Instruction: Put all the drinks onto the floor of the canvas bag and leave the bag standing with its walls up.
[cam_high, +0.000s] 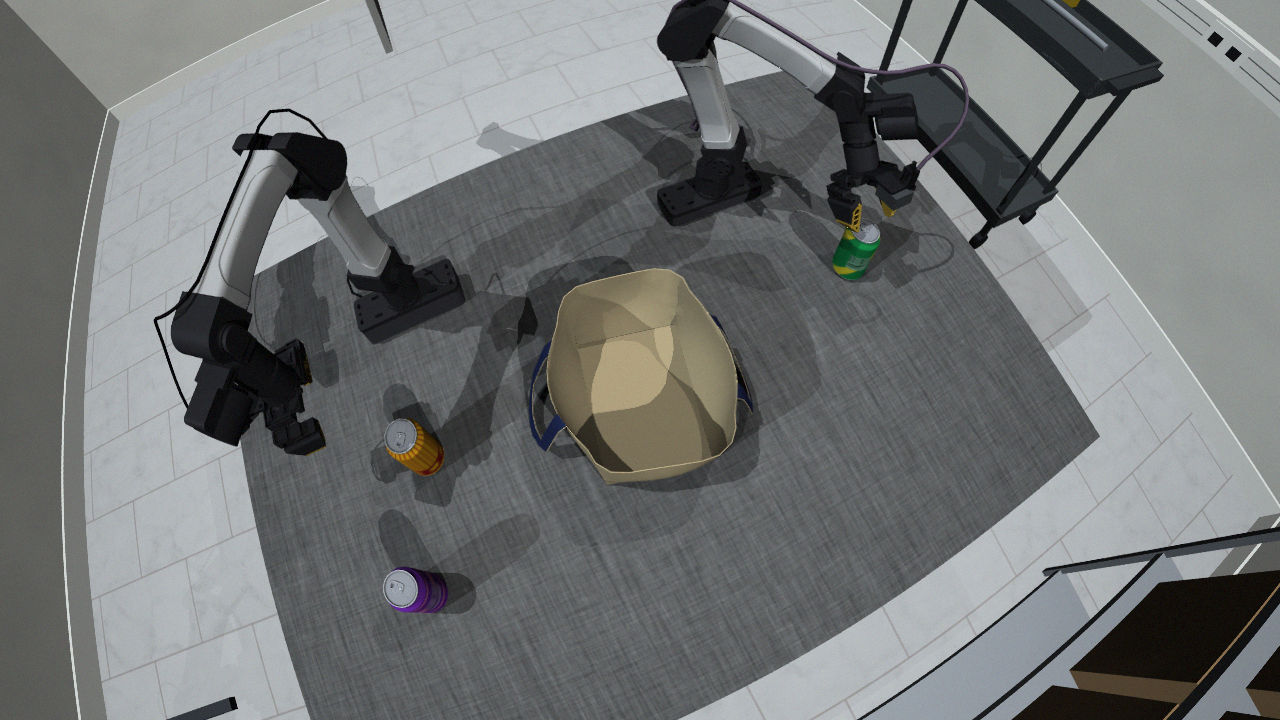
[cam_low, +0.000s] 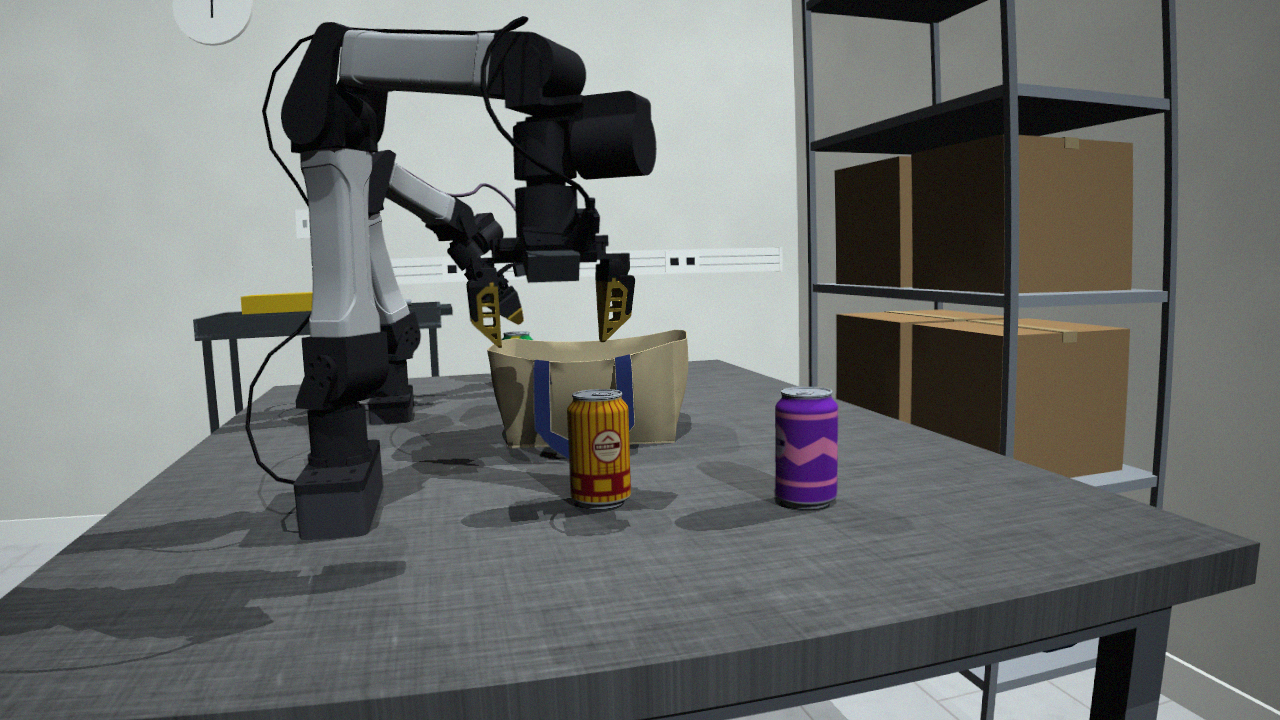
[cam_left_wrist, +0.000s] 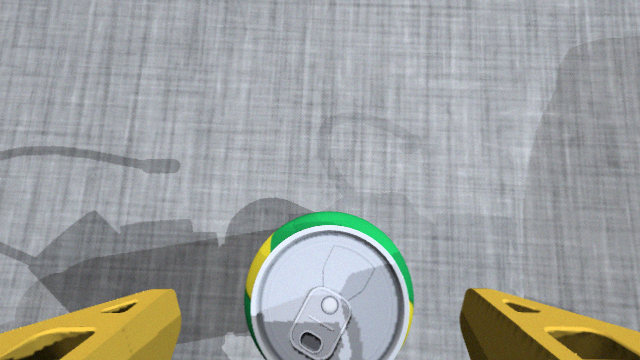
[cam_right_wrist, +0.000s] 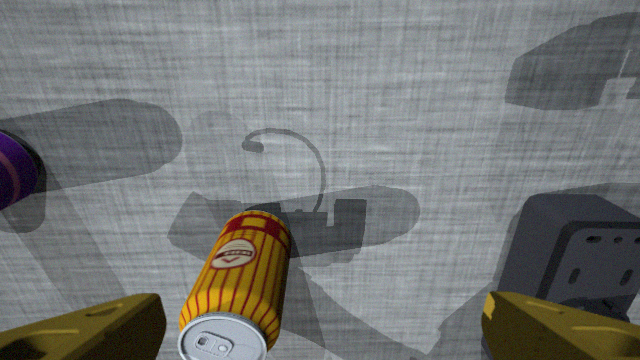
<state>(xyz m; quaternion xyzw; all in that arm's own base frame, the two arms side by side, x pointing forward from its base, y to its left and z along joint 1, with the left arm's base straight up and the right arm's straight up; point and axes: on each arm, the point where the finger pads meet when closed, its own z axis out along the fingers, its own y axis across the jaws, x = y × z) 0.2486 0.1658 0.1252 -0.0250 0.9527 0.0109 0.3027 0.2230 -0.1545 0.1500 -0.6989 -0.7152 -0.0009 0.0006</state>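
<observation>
On the grey bench (cam_high: 805, 555) (cam_low: 626, 608) (cam_left_wrist: 200, 90) (cam_right_wrist: 375, 75): canvas bag (cam_high: 644, 376) (cam_low: 662, 385), standing, walls up. Left tool (cam_high: 872, 219) (cam_low: 510, 315) (cam_left_wrist: 320, 300), fingers apart, at green-and-yellow can (cam_high: 856, 257) (cam_low: 516, 335) (cam_left_wrist: 327, 218). Right tool (cam_high: 310, 407) (cam_low: 550, 340) (cam_right_wrist: 322, 305), fingers apart, near orange striped can (cam_high: 420, 452) (cam_low: 599, 456) (cam_right_wrist: 245, 275). Those two and purple can (cam_high: 426, 591) (cam_low: 805, 456) (cam_right_wrist: 15, 170): upright, outside bag.

Purple can (cam_high: 415, 590) (cam_low: 806, 449) (cam_right_wrist: 17, 170), pink zigzag and bands; orange-yellow can (cam_high: 414, 445) (cam_low: 599, 449) (cam_right_wrist: 240, 280), dark red vertical stripes, red band with yellow blocks, cream oval badge; green can (cam_high: 856, 251) (cam_low: 517, 335) (cam_left_wrist: 328, 218), yellow patches; tan bag (cam_high: 640, 376) (cam_low: 590, 351), navy handles (cam_high: 542, 431) (cam_low: 542, 402); table (cam_high: 805, 537) (cam_low: 716, 573) mottled grey
</observation>
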